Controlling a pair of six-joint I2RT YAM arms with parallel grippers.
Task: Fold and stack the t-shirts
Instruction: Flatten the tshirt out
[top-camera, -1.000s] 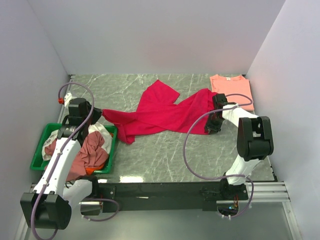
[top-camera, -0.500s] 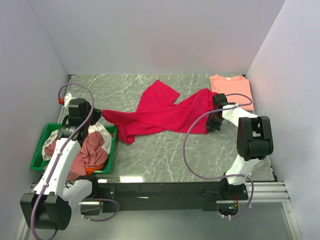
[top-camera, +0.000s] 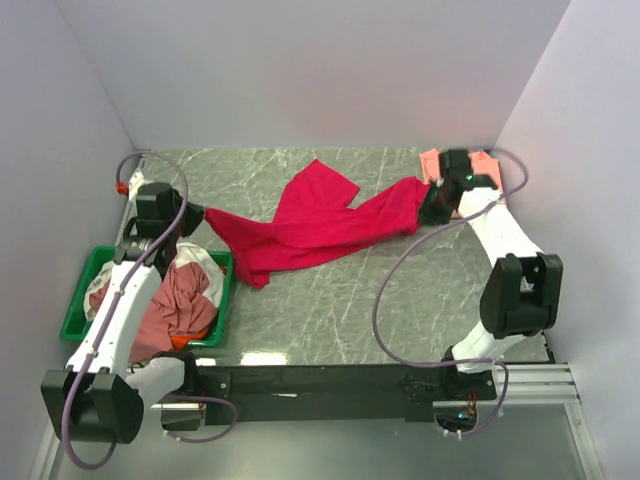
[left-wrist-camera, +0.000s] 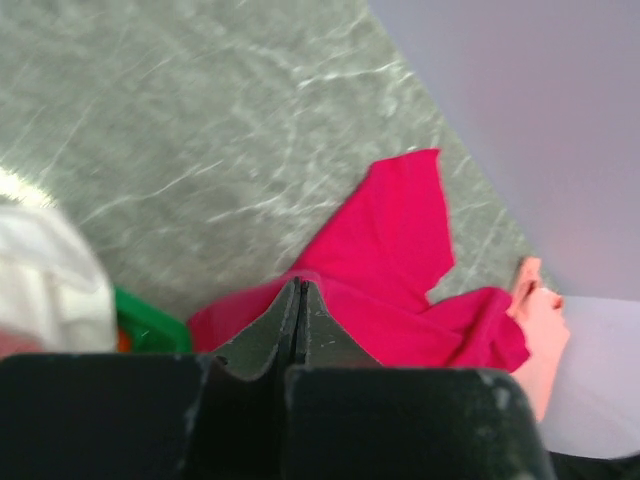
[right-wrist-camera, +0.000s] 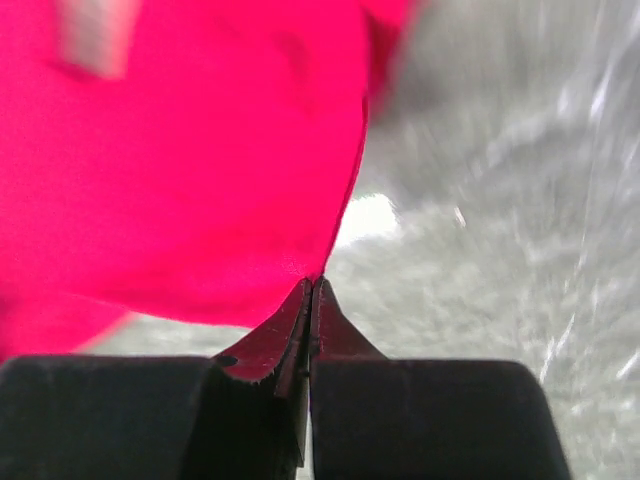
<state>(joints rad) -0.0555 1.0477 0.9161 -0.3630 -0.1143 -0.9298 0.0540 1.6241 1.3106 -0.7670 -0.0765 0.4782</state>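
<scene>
My left end effector (left-wrist-camera: 298, 300) is pinched shut on one end of the crimson t-shirt (top-camera: 320, 220). My right end effector (right-wrist-camera: 312, 290) is clamped on the far end; that view is blurred, but it looks like an edge. The shirt stretches between them across the counter (top-camera: 330, 300). The salmon-pink t-shirt (top-camera: 487, 165) lies just beyond my right.

The left arm (top-camera: 116, 308) and the right arm (top-camera: 500, 232) are built of white links joined by bulky black joint housings (top-camera: 522, 295), each trailed by a looping mauve cable (top-camera: 377, 300), and the black gripper fingers (left-wrist-camera: 262, 340) taper to thin wedges with what seem pale scuff specks.
</scene>
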